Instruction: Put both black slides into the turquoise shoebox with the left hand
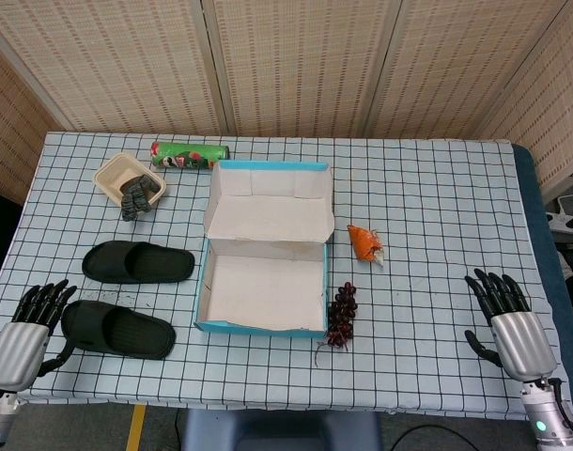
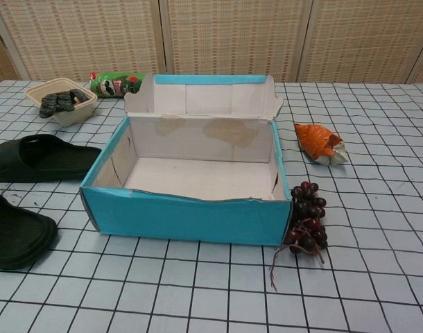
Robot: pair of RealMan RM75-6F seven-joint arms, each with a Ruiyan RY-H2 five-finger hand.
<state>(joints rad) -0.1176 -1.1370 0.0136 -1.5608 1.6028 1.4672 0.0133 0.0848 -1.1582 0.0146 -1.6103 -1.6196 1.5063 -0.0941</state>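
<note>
Two black slides lie on the checked cloth left of the shoebox: the far slide and the near slide. The turquoise shoebox stands open and empty in the middle, its lid tipped back. My left hand hovers above the table's near left corner, fingers spread, just left of the near slide and holding nothing. My right hand hovers open above the near right corner. The chest view shows neither hand.
A beige bowl holding a dark object and a green can lie at the back left. An orange packet and dark grapes sit right of the box.
</note>
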